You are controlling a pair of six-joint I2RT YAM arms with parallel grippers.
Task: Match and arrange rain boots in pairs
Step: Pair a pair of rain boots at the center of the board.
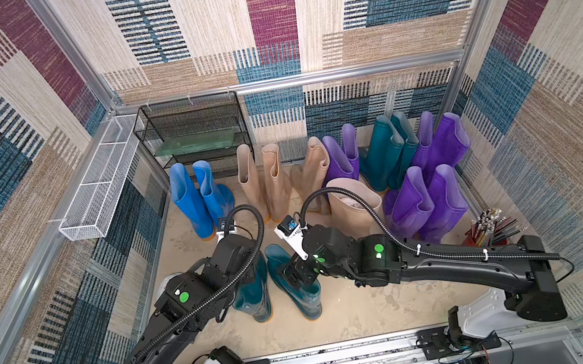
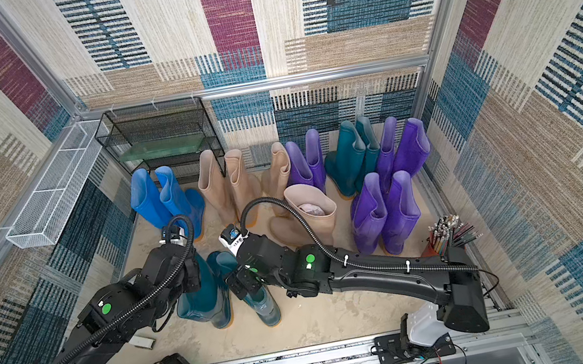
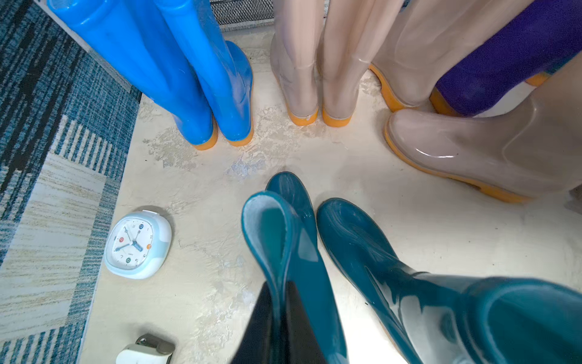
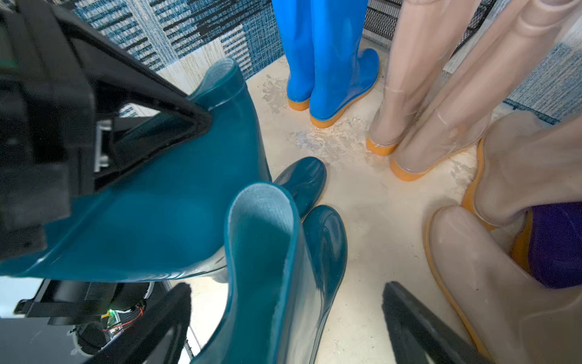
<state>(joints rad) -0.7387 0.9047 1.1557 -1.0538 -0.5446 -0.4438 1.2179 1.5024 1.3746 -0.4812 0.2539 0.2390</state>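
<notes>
1. Readable writing first: only the numerals on the small white and pale-blue square clock (image 3: 137, 244), lying face up at the near left of the mottled beige desk (image 1: 360, 313). The tiny word under its hands is too small to read.
2. Containers: the black wire-mesh rack (image 1: 193, 135) at far left has a greenish see-through slab (image 1: 198, 142) on a shelf. A white mesh basket (image 1: 98, 180) hangs on the left wall. A reddish cup (image 1: 474, 240) at near right is stuffed with pencils (image 1: 493, 221).
3. The glossy rubber rain boots run along the far side, left to right:
   - bright blue pair (image 1: 189, 206)
   - beige-pink pair (image 1: 276, 185)
   - lone beige-pink boot (image 1: 314, 171)
   - purple pair (image 1: 339, 160)
   - dark teal pair (image 1: 389, 152)
   - second purple pair (image 1: 441, 147)
4. Just nearer stand a fourth beige-pink boot (image 1: 363, 215) and a third purple pair (image 1: 430, 205). Something pale pink (image 2: 311, 209) sits inside the beige one, can't tell what.
5. In the near middle, the left teal boot (image 3: 302, 252) and right teal boot (image 3: 362, 245) stand side by side.
6. The left tool (image 3: 279, 293) is clamped on the left teal boot's rim. The right tool (image 4: 288, 290) is spread wide either side of the right teal boot's shaft, not squeezing it.
7. Hard to see: in both top views the arms cover most of those two boot tops. A white-and-metal thing (image 3: 145, 349) is cut off by the wrist view's edge, no idea what it is.
</notes>
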